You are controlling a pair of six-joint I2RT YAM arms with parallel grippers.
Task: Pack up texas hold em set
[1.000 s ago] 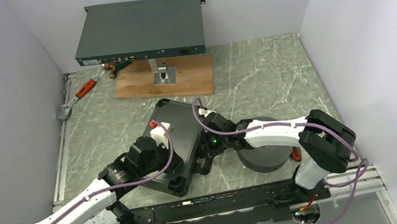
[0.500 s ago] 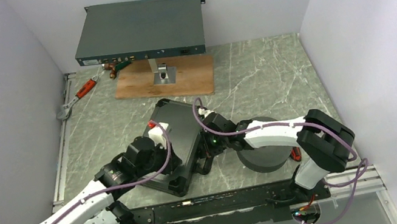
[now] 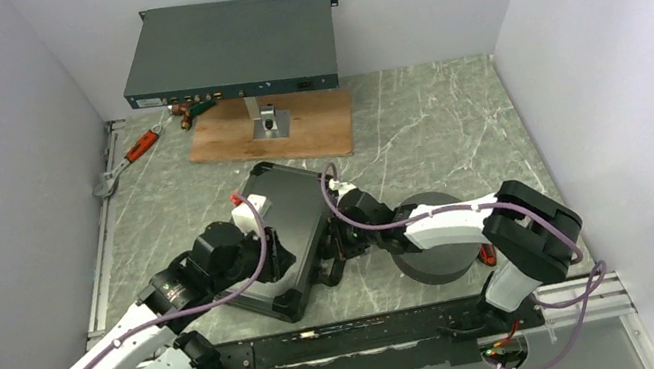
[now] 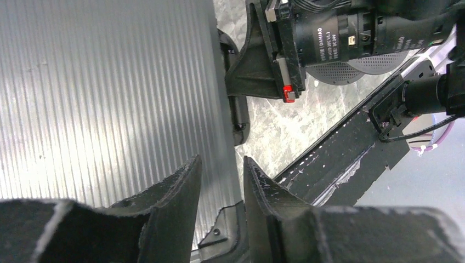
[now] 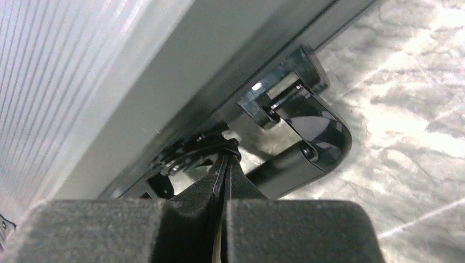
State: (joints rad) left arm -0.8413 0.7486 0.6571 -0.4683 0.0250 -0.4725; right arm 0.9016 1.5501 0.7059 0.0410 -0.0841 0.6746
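Okay, so the briefcase [image 3: 299, 212] is lying shut, lid up, on the table [image 3: 434, 125] in the middle of the top view. Whatever's inside is hidden. My guess is you're at the latching step, on the case's right-hand edge.

To do it well, lean on the ribbed lid with the left arm so the case can't skid or pivot, and push the right one straight into the side rather than at an angle. That shiny plastic looks slippery, so go slow and watch for the tips sliding off toward the handle [image 5: 323, 137].

Left pincer [image 4: 221, 161]: just a narrow gap between the fingers, nothing in it. It hangs over the lid near its edge, at the bottom of the left wrist view. Whether it actually touches the lid, I can't tell.

Right pincer [image 5: 226, 159]: clenched, fingers squeezed flat together and holding nothing that I can make out. Its tips are right up against a dark fitting [image 5: 186, 156] on the case's side wall, just left of the handle.
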